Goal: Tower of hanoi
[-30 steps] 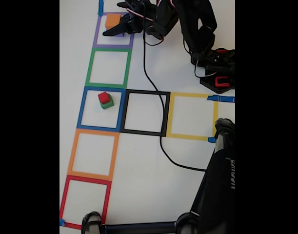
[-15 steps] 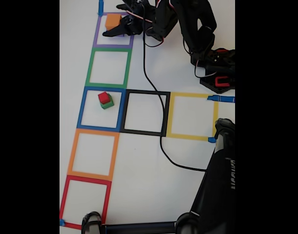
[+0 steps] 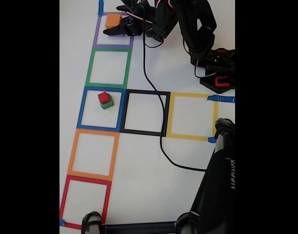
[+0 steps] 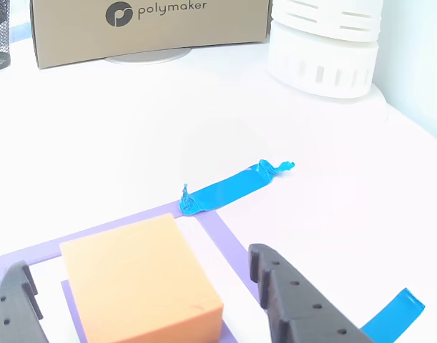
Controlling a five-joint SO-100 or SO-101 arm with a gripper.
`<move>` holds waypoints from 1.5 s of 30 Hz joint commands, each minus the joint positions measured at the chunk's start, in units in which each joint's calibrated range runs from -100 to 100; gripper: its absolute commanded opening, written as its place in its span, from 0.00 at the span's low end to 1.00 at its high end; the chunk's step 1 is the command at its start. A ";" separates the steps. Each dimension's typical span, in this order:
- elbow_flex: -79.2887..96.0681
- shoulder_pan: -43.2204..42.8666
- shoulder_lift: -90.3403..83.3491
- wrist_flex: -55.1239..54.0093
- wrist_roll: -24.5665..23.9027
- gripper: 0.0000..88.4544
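Note:
An orange cube (image 3: 112, 20) sits inside the purple taped square (image 3: 96, 39) at the top of the fixed view. My black gripper (image 3: 112, 20) is open and straddles it. In the other view the orange cube (image 4: 136, 282) lies between my gripper's (image 4: 139, 266) two fingers, with a gap on each side. One finger (image 4: 14, 304) is at the left and the other finger (image 4: 290, 304) at the right. A small red cube (image 3: 104, 97) is stacked on a green cube (image 3: 108, 104) in the blue square (image 3: 81, 107).
Green (image 3: 89, 68), black (image 3: 166, 114), yellow (image 3: 169, 117), orange (image 3: 71, 153) and red (image 3: 64, 200) taped squares mark the white table. A black cable (image 3: 153, 92) crosses the black square. A dark stand (image 3: 214, 185) fills the lower right. A cardboard box (image 4: 146, 25) and white spool (image 4: 325, 43) stand behind.
The gripper has closed slightly, settling closer around the orange cube. The cubes have not moved.

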 commanded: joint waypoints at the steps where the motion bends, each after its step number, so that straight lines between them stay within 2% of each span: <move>1: -0.94 -1.01 -0.08 -1.60 0.54 0.39; 33: -0.85 -3.12 1.54 -2.90 0.54 0.25; 45: -0.85 -3.69 1.62 -3.22 0.54 0.13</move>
